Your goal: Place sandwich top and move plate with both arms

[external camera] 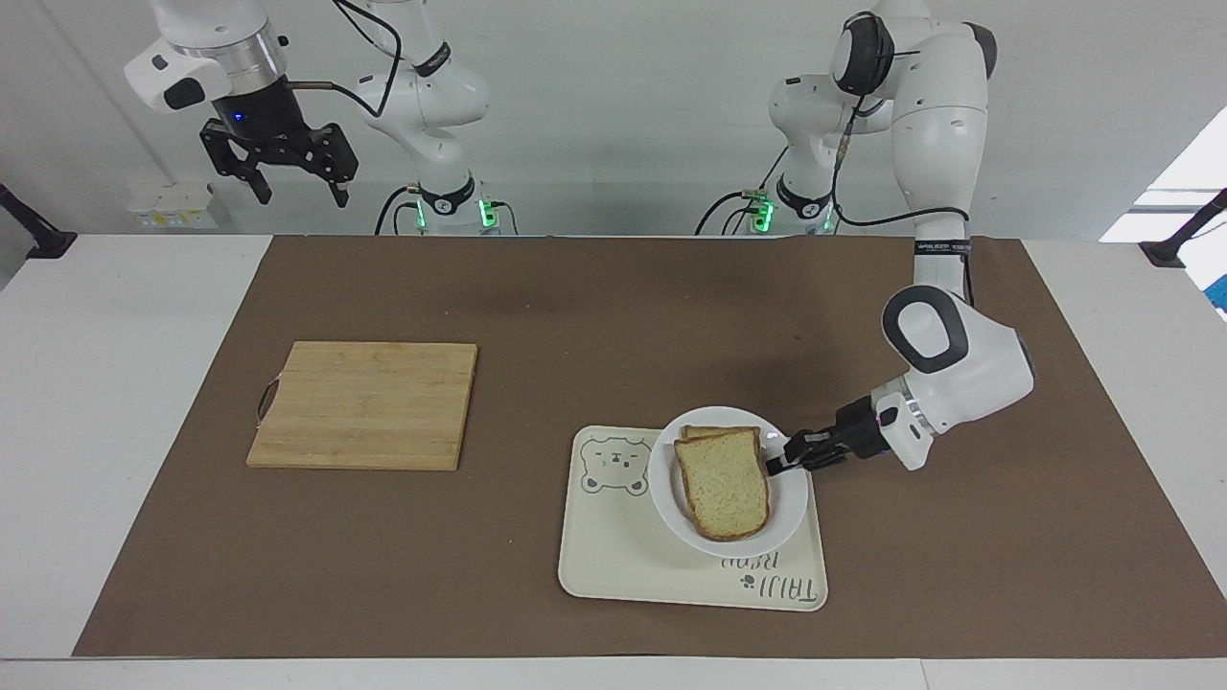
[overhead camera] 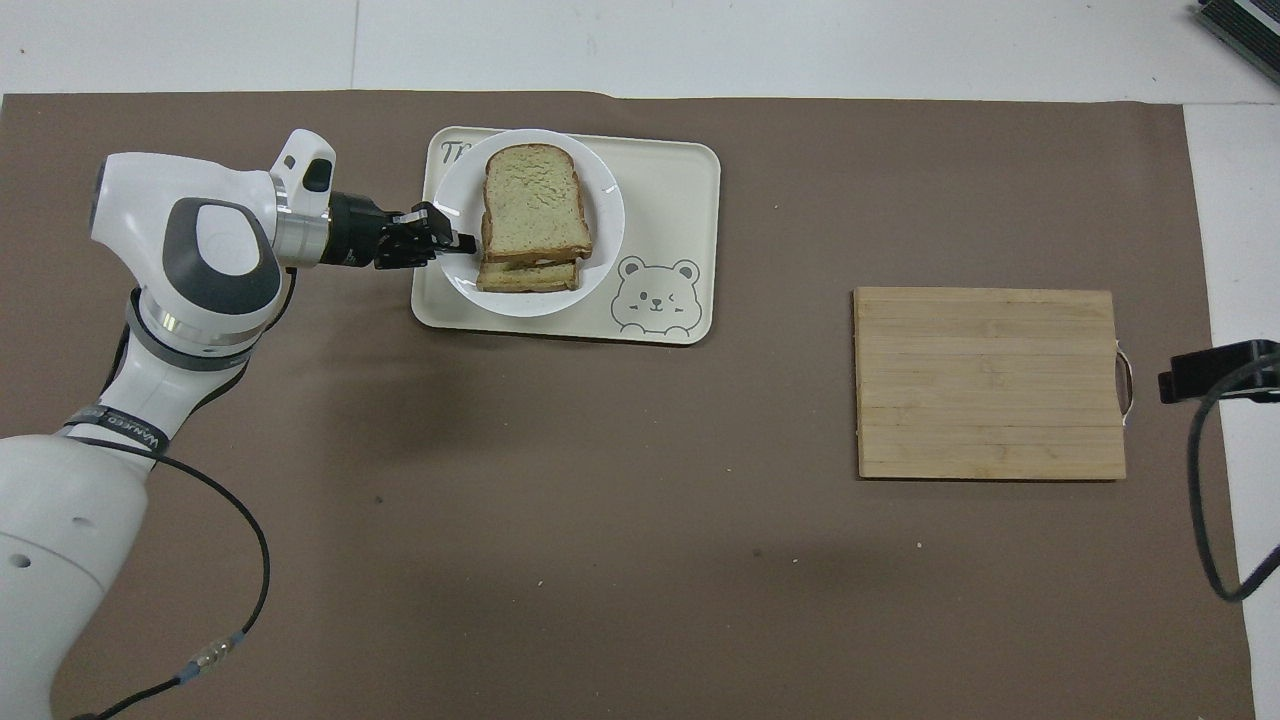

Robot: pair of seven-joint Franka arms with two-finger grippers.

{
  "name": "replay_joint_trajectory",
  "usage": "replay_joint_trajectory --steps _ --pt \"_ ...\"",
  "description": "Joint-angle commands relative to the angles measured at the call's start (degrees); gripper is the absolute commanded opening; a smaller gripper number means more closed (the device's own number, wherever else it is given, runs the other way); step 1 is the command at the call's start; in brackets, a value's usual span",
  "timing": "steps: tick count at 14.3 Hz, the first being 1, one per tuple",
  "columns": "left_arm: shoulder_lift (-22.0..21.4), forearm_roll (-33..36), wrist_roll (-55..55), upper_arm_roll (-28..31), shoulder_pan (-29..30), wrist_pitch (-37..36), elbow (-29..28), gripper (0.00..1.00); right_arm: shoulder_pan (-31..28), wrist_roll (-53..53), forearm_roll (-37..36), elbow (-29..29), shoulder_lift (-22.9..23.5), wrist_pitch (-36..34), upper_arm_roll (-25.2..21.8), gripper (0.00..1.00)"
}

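One black two-finger left gripper (external camera: 778, 462) pinches the rim of the small round white plate (external camera: 786, 513), which hangs over the cream rectangular bear tray (external camera: 613, 565). The pale brown-crusted bread slice (external camera: 721, 484) tops the stack, its long axis running away from the robots, rounded end farthest. The right gripper (external camera: 278, 168) waits aloft, fingers spread.

Arms: 2 white jointed Franka arms, left arm (external camera: 944, 355) and right arm (external camera: 422, 86), glossy rounded shells | Joints: dark grey oval patches, silver rings | Cabling: black cables looped along links | Bases: green lights glowing | Grippers: black 2-finger left gripper (external camera: 778, 467), right gripper (external camera: 297, 187), blue light above its fingers
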Motion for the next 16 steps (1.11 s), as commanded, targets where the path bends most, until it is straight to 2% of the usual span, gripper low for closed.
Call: replay_joint_trajectory --steps 1,5,6,7,8,11,13,14,16 --pt "3.10 2.15 -1.76 0.45 -1.70 2.96 2.42 0.00 -0.29 -1.32 -0.33 -1.56 -1.36 0.26 0.11 1.00" --pt "3.99 2.25 -1.58 0.54 -3.02 5.79 2.50 0.00 -0.29 -1.32 -0.33 -1.56 -1.36 0.26 0.11 1.00" --pt "3.91 1.99 -1.49 0.45 -2.41 5.35 2.42 0.30 -0.29 -1.23 -0.33 -1.56 -1.36 0.26 0.11 1.00" --pt "3.73 1.98 -1.75 0.45 -2.58 5.61 2.16 0.99 -0.29 -1.23 -0.33 -1.56 -1.36 0.26 0.11 1.00" --pt "2.68 1.90 -2.37 0.71 -3.02 5.53 1.54 1.00 -0.29 -1.32 -0.33 -1.56 -1.36 0.26 0.11 1.00" --pt "-5.46 2.33 -5.27 1.33 -1.71 2.72 -3.18 1.00 -0.29 -1.32 -0.33 -1.56 -1.36 0.26 0.11 1.00" --pt "-9.18 2.95 -5.36 3.43 -1.62 1.23 -5.40 1.00 -0.29 -1.32 -0.33 -1.56 -1.36 0.26 0.11 1.00" --pt "-10.50 5.21 -5.79 4.83 -1.62 -0.43 -5.58 1.00 -0.29 -1.32 -0.33 -1.56 -1.36 0.26 0.11 1.00" --pt "-13.31 14.85 -8.33 6.69 -1.62 -3.42 -5.41 1.00 -0.29 -1.32 -0.33 -1.56 -1.36 0.26 0.11 1.00"
